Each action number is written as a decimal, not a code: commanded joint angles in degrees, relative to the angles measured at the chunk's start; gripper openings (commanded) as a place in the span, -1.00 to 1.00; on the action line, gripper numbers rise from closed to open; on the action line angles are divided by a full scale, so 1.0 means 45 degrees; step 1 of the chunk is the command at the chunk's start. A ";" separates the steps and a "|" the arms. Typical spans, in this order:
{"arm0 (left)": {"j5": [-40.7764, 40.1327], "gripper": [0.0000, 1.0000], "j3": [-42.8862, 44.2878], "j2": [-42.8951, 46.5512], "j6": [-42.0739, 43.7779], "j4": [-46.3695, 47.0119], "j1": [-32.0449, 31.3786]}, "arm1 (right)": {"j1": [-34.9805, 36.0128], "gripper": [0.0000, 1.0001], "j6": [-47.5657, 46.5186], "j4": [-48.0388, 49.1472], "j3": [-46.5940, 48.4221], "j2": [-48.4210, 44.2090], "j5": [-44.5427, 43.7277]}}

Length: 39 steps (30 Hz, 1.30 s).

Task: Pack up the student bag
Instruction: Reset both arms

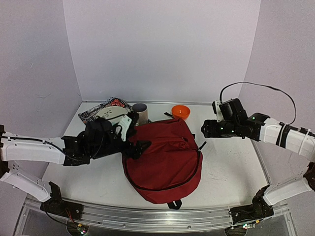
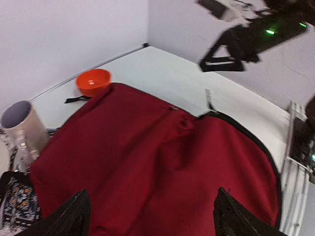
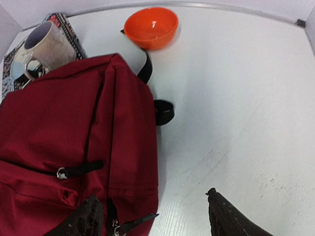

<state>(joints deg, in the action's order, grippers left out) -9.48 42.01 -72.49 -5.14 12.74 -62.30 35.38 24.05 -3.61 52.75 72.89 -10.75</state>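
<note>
The student bag (image 1: pixel 165 157) lies flat in the middle of the table, dark red, with black zip pulls (image 3: pixel 74 171) and a strap loop (image 3: pixel 164 112) at its top edge. In the left wrist view its fabric (image 2: pixel 162 162) fills most of the frame. My left gripper (image 1: pixel 140 147) hovers over the bag's left upper side, jaws wide apart with only red cloth below them and nothing between them (image 2: pixel 152 211). My right gripper (image 1: pixel 206 130) hangs just off the bag's upper right corner, open and empty (image 3: pixel 152 211), one finger above the bag's edge, the other over bare table.
An orange bowl (image 1: pixel 180 112) sits behind the bag near the back wall. A beige mug (image 1: pixel 140 112) stands left of it, next to a patterned book or case (image 1: pixel 101 110) with a white item on it. A metal rail (image 1: pixel 157 216) runs along the near edge.
</note>
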 commanded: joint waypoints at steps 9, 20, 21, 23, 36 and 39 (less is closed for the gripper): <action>0.1568 0.78 0.0521 0.0472 -0.4623 -0.1420 0.9220 | -0.1961 0.82 -0.1231 0.3986 -0.1004 -0.1053 -0.4395; 0.0680 0.92 0.1179 0.3016 -0.4787 -0.3666 1.2136 | -0.4063 0.96 -0.2312 0.6054 -0.4309 -0.6974 -0.5056; 0.0618 0.93 0.1286 0.3295 -0.4584 -0.3955 1.2133 | -0.4054 0.96 -0.2576 0.6051 -0.4523 -0.7557 -0.5001; 0.0580 0.97 0.1513 0.4065 -0.4027 -0.4517 1.2110 | -0.4053 0.96 -0.2921 0.5912 -0.4850 -0.8845 -0.4795; -0.1013 0.99 0.0167 1.0748 -0.1548 -0.5863 1.1943 | -0.4059 0.97 -0.3870 0.2286 -0.4550 -1.3679 -0.3046; -0.1039 0.99 -0.0408 1.1303 -0.1651 -0.6009 1.1910 | -0.4058 0.96 -0.3718 0.1745 -0.4337 -1.4186 -0.2937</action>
<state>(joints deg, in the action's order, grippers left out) -12.32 43.98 -23.00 -14.63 -11.95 -8.32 17.17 8.23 7.08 30.42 11.63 -25.67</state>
